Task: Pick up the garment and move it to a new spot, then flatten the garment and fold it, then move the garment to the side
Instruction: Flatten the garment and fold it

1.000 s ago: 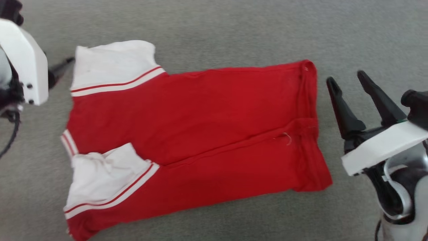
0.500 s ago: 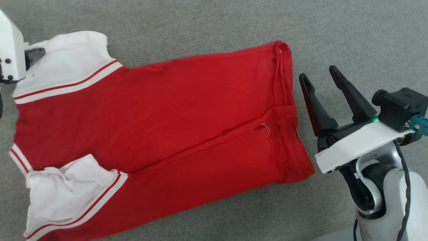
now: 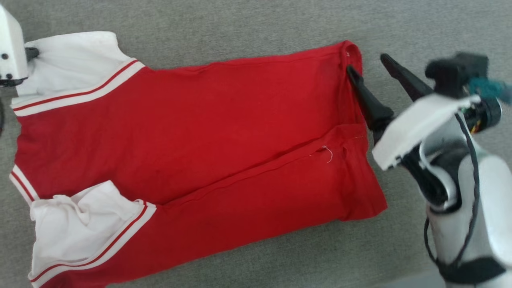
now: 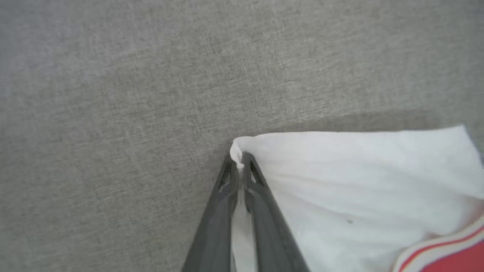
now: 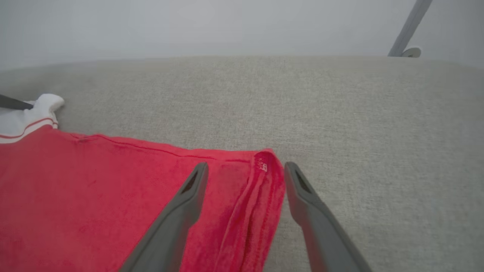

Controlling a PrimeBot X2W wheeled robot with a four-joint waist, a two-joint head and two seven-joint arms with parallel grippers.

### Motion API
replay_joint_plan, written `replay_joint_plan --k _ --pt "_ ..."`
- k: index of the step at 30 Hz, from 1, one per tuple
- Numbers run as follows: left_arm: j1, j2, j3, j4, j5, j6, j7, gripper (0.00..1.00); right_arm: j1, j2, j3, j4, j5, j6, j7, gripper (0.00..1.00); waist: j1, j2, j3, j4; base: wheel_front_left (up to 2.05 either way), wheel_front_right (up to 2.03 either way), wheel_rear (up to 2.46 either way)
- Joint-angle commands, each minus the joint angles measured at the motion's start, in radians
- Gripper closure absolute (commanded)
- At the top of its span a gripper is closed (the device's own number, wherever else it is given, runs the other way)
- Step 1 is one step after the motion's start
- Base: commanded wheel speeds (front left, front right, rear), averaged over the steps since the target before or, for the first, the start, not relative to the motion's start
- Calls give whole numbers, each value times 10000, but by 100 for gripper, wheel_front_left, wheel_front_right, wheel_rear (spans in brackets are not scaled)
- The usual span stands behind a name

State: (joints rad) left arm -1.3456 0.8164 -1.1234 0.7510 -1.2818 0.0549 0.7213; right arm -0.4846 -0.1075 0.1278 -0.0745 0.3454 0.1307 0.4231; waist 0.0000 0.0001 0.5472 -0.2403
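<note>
The garment (image 3: 200, 132), red with white sleeves and red-white striped trim, lies folded lengthwise on the grey fabric surface, sleeves to the left and hem to the right. My left gripper (image 4: 238, 156) is shut on the far corner of the upper white sleeve (image 4: 359, 181), with white cloth pinched between its fingers. In the head view that gripper (image 3: 32, 53) sits at the sleeve's left edge. My right gripper (image 3: 367, 63) is open at the hem's far corner. In the right wrist view it (image 5: 245, 166) straddles the red hem corner (image 5: 261, 166), one finger over the cloth, the other over the bare surface.
The grey fabric surface (image 3: 240, 28) extends around the garment on all sides. Its front edge shows at the lower right of the head view (image 3: 400, 282). A grey pole with a round foot (image 5: 410, 26) stands beyond the surface's far edge, before a pale wall.
My left gripper has closed on the upper sleeve's corner. My right gripper has moved forward to the hem's far corner. The camera shifted after the earliest frame.
</note>
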Motion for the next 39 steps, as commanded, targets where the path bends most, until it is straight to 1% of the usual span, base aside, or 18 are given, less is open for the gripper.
replay_joint_plan --k 1,4,10,13,17,18,19,20,21,24,30,35,39 --pt "696 -385 -471 307 189 -81 173 100 -524 -70 11 404 86 1 400 0 0 -1 60 115 0 0 0" --pt "506 -688 -452 472 248 -211 44 100 -1325 -231 23 1212 -43 1 1240 0 0 -1 109 321 0 0 0" --pt "208 -1221 -391 824 232 -556 -237 100 -2597 -321 136 2767 -128 1 2898 0 0 -1 176 698 0 0 0" --pt "97 -1457 -330 1015 209 -720 -398 100 -2941 -399 293 3429 -162 1 3798 0 0 -1 185 839 0 0 0" --pt "-8 -1714 -306 1219 258 -961 -701 100 -2993 -424 816 4105 -3 2 4924 0 0 -1 147 986 0 0 0" --pt "-28 -1780 -279 1259 260 -1016 -790 100 -3006 -479 912 4214 57 2 5087 51 0 -1 131 1029 0 0 0" --pt "-49 -1851 -270 1302 278 -1088 -878 100 -3026 -577 999 4280 88 2 5187 82 0 -1 105 1078 0 0 0" --pt "-49 -1851 -270 1302 278 -1088 -878 100 -3026 -577 999 4280 88 2 5187 82 0 -1 105 1078 0 0 0" --pt "-76 -1898 -261 1347 295 -1123 -952 100 -3065 -662 984 4330 105 2 5215 100 0 -1 72 1123 0 0 0" --pt "-202 -1975 -235 1423 338 -1286 -1141 100 -3213 -896 860 4234 174 -2 4993 100 0 -1 -85 1276 0 0 0" --pt "-467 -2037 -73 1303 205 -1502 -1354 100 -3136 -1385 647 3606 311 -1 4295 100 0 -1 -594 1633 0 0 0" --pt "-415 -1938 -74 855 166 -1624 -1394 100 -2617 -1776 547 3050 539 -1 3899 100 0 -1 -1077 1913 0 0 0" --pt "-169 -1753 -118 197 109 -1679 -1442 100 -2070 -2091 419 2486 603 -1 3591 100 0 -1 -1447 2128 0 0 0"
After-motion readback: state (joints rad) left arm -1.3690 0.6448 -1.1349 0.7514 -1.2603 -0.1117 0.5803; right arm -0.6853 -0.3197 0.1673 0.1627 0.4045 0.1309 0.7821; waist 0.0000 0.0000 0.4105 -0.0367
